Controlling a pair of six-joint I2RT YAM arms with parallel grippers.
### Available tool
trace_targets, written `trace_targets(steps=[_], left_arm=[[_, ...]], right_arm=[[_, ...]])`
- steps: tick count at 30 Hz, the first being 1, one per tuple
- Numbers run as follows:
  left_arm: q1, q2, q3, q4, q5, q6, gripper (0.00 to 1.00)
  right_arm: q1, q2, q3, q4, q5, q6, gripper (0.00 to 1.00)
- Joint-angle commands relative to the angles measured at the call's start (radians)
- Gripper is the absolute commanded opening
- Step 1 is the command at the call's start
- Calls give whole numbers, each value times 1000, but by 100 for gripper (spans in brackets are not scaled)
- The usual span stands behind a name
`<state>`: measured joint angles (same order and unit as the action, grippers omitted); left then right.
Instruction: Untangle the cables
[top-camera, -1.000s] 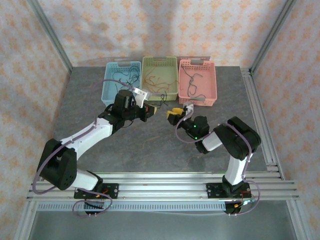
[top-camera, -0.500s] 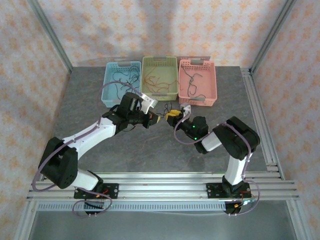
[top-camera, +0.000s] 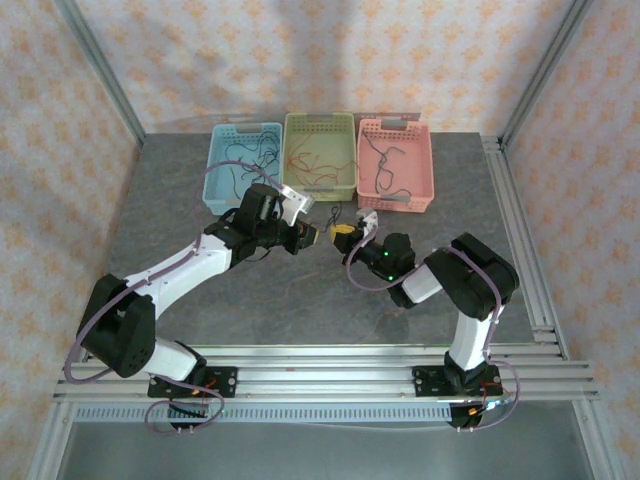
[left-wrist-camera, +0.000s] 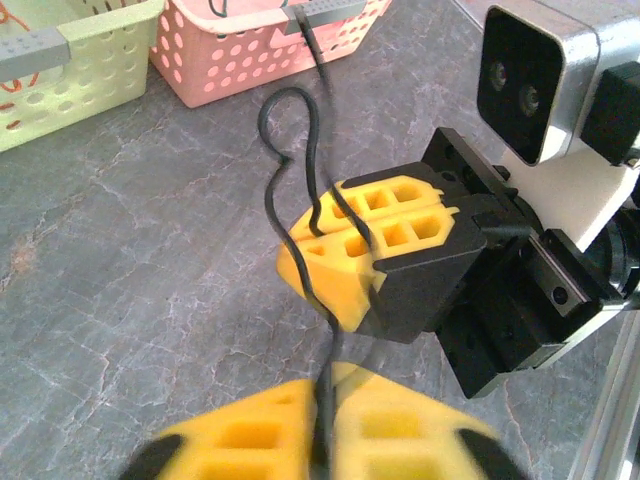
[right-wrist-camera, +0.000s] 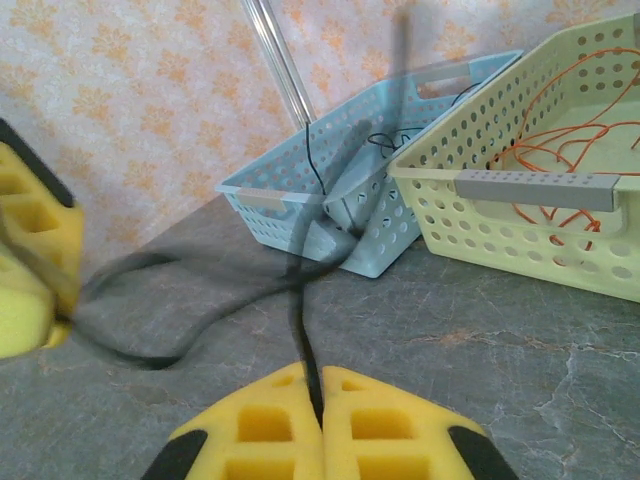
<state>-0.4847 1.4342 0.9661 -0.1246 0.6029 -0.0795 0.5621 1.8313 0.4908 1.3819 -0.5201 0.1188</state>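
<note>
At the bottom of the right wrist view the right gripper has its yellow pads pressed together on a thin black cable. The left gripper, at the bottom of its own view, has the same cable running between its pads, but blur hides whether they clamp it or stand slightly apart. That looks like the main risk: if the left pads have no bite, a pull apart would draw the wire straight through them and drop it onto the grey tabletop. If both hold hard, a quick pull could cinch its kinks into a knot or strain the thin wire. The grippers sit almost tip to tip at the centre of the top view, so a small misjudged move could knock them together. The cable looks very thin, limp and wavy; in the left wrist view it crosses the right gripper's pads and rises in a narrow loop toward the pink basket at the top. Farther back, the green basket holds orange wires and the blue basket dark wires.
</note>
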Motion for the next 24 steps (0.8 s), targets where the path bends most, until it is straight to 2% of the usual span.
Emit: trace_targets(steps=[1, 4, 12, 16, 21, 24], left_arm=[[-11, -18, 29, -38, -31, -11, 35], [-12, -23, 49, -62, -19, -7, 45], [-15, -8, 258, -328, -47, 106, 51], [-43, 43, 373, -441, -94, 146, 51], [-127, 164, 493, -568, -213, 211, 51], [-142, 234, 564, -626, -274, 224, 51]], right_arm=[[-8, 10, 18, 25, 39, 1, 0], [-8, 14, 20, 24, 42, 4, 0], [-8, 19, 25, 25, 45, 8, 0], [-8, 21, 25, 24, 46, 10, 0], [-8, 21, 25, 25, 47, 10, 0], [-8, 21, 25, 25, 47, 11, 0]])
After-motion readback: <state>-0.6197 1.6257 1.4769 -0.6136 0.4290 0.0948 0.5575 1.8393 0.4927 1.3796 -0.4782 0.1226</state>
